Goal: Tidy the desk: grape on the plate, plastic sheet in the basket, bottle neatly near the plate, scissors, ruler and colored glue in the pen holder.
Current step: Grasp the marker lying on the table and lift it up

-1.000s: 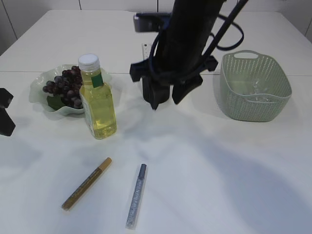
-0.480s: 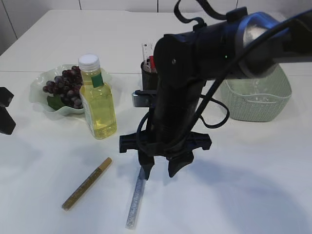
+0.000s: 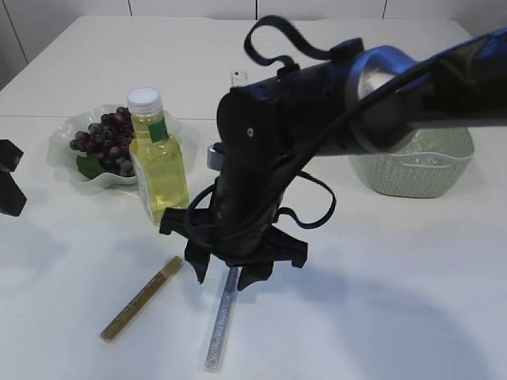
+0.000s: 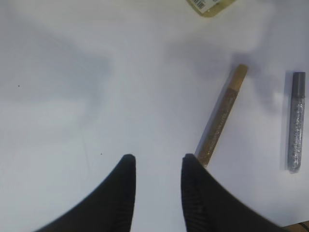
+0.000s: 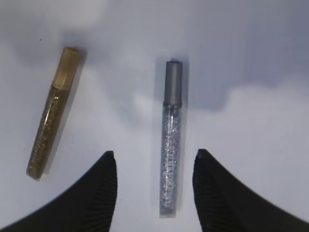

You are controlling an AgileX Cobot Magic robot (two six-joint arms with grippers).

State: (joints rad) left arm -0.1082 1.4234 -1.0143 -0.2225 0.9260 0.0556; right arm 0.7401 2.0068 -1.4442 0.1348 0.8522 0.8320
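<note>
The right gripper [image 3: 220,277] has swung down from beside the basket [image 3: 416,150] over the last second and now hangs low above the table [image 3: 380,301], jaws spread and empty. The silver glitter glue tube [image 5: 170,140] lies directly under it, running lengthwise between the 2 fingers [image 5: 99,193], cap pointing away. The gold glitter glue tube [image 5: 50,123] lies just outside the gripper's left finger, apart from the silver one. The left gripper [image 4: 155,166] waits far to the left, partly spread, holding nothing. The grapes [image 3: 107,142] sit on the plate [image 3: 67,131], the bottle [image 3: 158,162] beside it. This descent suggests the silver tube is the next pick for the pen holder.
</note>
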